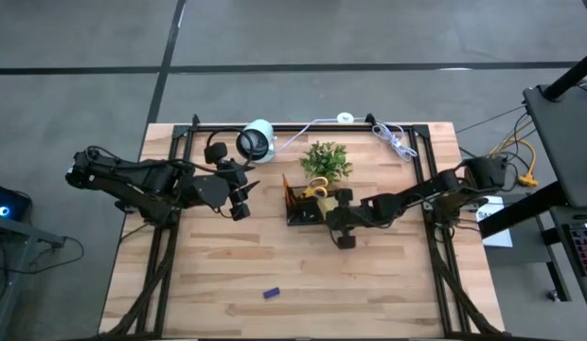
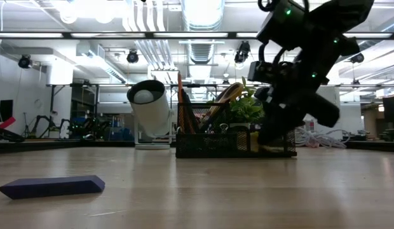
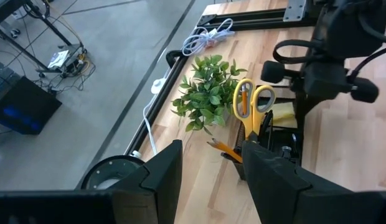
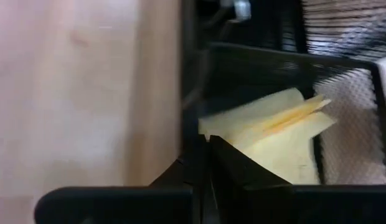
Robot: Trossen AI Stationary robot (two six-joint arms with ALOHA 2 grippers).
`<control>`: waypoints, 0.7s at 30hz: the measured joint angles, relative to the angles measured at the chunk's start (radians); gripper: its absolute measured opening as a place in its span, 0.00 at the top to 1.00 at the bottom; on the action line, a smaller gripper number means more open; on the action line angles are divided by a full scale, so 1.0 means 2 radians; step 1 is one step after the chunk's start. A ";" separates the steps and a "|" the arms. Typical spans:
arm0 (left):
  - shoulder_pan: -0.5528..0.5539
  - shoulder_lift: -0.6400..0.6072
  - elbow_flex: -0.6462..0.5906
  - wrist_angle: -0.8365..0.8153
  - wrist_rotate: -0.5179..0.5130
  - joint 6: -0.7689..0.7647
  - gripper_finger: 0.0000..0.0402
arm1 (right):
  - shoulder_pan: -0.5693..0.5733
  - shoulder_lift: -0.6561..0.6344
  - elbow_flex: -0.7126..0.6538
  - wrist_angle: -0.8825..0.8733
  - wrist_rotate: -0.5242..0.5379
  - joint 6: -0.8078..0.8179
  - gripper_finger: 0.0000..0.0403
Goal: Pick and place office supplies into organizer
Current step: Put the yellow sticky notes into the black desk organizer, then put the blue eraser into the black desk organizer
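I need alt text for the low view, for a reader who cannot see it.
At table height, the right gripper reaches down with shut jaws into a black mesh organizer holding scissors and pencils. A small blue block lies on the wooden table in front; a white lamp stands behind.

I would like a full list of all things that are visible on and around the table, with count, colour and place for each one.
organizer: one, black mesh, middle of the table, in front of the plant
scissors: one pair, yellow handles, standing in the organizer
pencils: at least one, orange, leaning in the organizer; exact count unclear
sticky-note pad: one, yellow, inside an organizer compartment
blue block: one, dark blue, lying alone near the table's front edge
plant: one, green, behind the organizer
lamp: one, white, round, far side, left of the plant
cable: one, white, coiled at the far right corner
left tool: one, dark, open, left of the organizer, holding nothing
right tool: one, dark, shut, at the organizer's right end by the pad
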 joint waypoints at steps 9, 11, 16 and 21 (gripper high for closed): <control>0.000 0.000 0.000 0.000 0.000 0.000 0.62 | -0.012 -0.002 0.005 0.010 0.008 0.008 0.98; 0.000 0.000 0.000 0.000 0.000 0.000 0.62 | -0.012 -0.005 0.009 0.009 0.006 0.015 0.98; 0.000 0.000 0.000 0.000 0.000 0.000 0.62 | -0.010 -0.028 0.027 -0.009 -0.009 0.047 0.98; 0.000 0.000 0.000 0.000 0.000 0.000 0.62 | -0.010 -0.070 0.055 -0.075 -0.034 0.067 0.98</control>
